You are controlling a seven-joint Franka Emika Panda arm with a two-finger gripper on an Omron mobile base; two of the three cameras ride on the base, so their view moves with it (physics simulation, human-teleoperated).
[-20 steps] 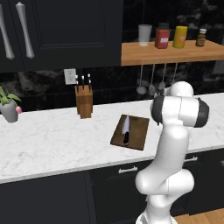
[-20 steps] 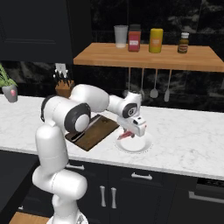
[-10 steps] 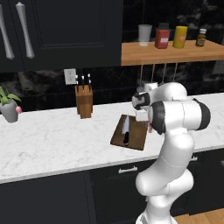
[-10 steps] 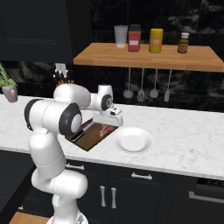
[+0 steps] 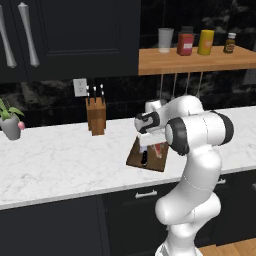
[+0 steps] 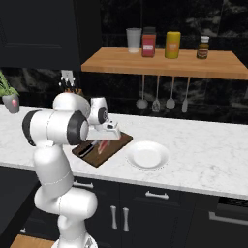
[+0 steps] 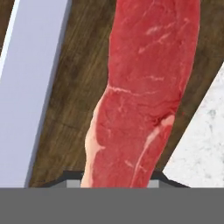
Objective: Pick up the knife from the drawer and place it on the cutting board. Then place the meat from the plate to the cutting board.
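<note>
The gripper [image 5: 152, 146] hangs low over the cutting board [image 5: 134, 157], and the hand view shows the meat [image 7: 144, 92] running up from between the finger tips, so the gripper is pinching the near end of the red piece. In that close view the meat lies lengthwise over the dark wood of the cutting board [image 7: 74, 100], with the silver blade of the knife [image 7: 33, 87] just beside it to the left and a corner of white marble counter [image 7: 201, 144] at the right. Whether the meat already rests on the wood or is held slightly above it is hard to tell from so close.

From the left base view, the board sits on the marble counter [image 5: 60, 160] toward its near edge, with the knife's black handle [image 5: 144, 159] showing on it below the hand and the meat [image 5: 160, 149] just right of that. The right base view shows the same board [image 6: 114, 145] with the knife [image 6: 86, 149] lying on its left part and the meat [image 6: 101, 145] beside it under the gripper [image 6: 107, 138].

The white plate [image 6: 147, 156] stands on the counter just right of the board, near it but apart. A wooden knife block [image 5: 96, 116] stands farther left against the dark backsplash, and a small potted plant [image 5: 10, 122] sits at the far left. Above, a wooden shelf [image 6: 160, 63] carries a cup and jars, with utensils hanging under it.
</note>
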